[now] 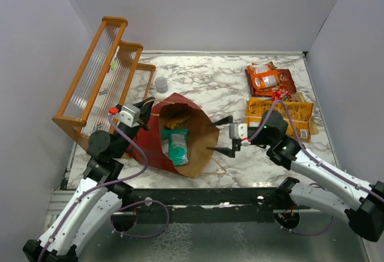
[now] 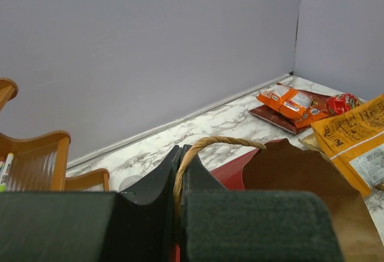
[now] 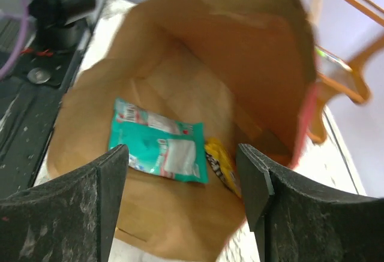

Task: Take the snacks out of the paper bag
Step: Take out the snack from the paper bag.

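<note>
The paper bag (image 1: pixel 198 148) lies on its side, dark red outside, brown inside, its mouth facing right. My left gripper (image 1: pixel 144 109) is shut on the bag's twine handle (image 2: pixel 207 145) at the upper rim; in the left wrist view the gripper (image 2: pixel 180 152) pinches the twine. My right gripper (image 1: pixel 229 136) is open and empty just in front of the mouth. In the right wrist view the right gripper (image 3: pixel 183 157) frames a teal packet (image 3: pixel 159 148) and a yellow packet (image 3: pixel 219 166) lying inside the bag (image 3: pixel 198 64). An orange packet (image 1: pixel 264 80), dark red Doritos bag (image 1: pixel 287 82), small red packet (image 1: pixel 281 95) and large orange-yellow chip bag (image 1: pixel 282 117) lie on the table at the right.
An orange wooden rack (image 1: pixel 102 76) stands at the back left, close behind my left gripper. A small clear cup (image 1: pixel 161 84) sits beside it. Grey walls close the table on three sides. The table's front rail (image 1: pixel 204 196) runs below the bag.
</note>
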